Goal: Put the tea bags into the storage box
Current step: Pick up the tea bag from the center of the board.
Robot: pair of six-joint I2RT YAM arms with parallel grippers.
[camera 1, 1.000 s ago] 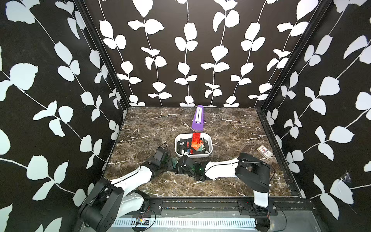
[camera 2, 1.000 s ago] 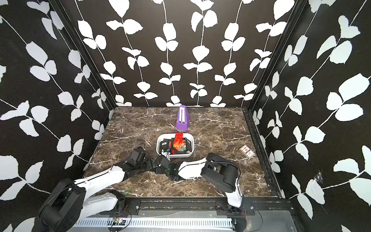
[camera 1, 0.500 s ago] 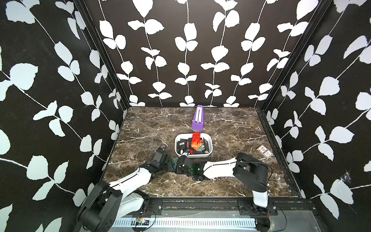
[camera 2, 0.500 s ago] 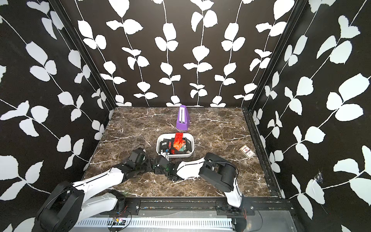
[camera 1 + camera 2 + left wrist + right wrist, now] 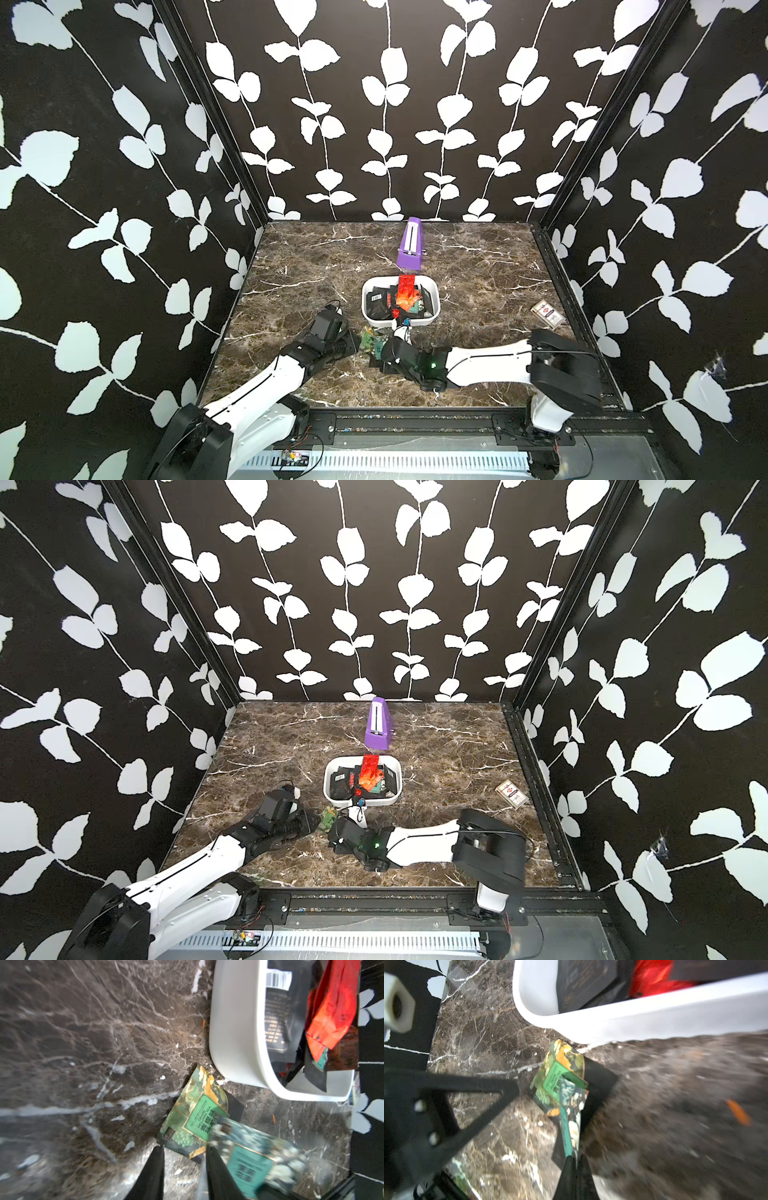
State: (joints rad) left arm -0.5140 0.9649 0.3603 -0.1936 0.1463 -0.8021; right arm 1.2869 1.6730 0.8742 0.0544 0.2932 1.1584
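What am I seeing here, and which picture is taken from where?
Two white robot arms, each ending in a two-finger gripper, work on a marble table. Both top views look down from separate overhead cameras; each wrist view sits on an arm, looking along its fingers. The white storage box holds several tea bags; a purple wedge stands behind it, a card pack lies near the right edge. The right gripper pinches a teal tea bag; the left gripper is open at a green tea bag on the table.
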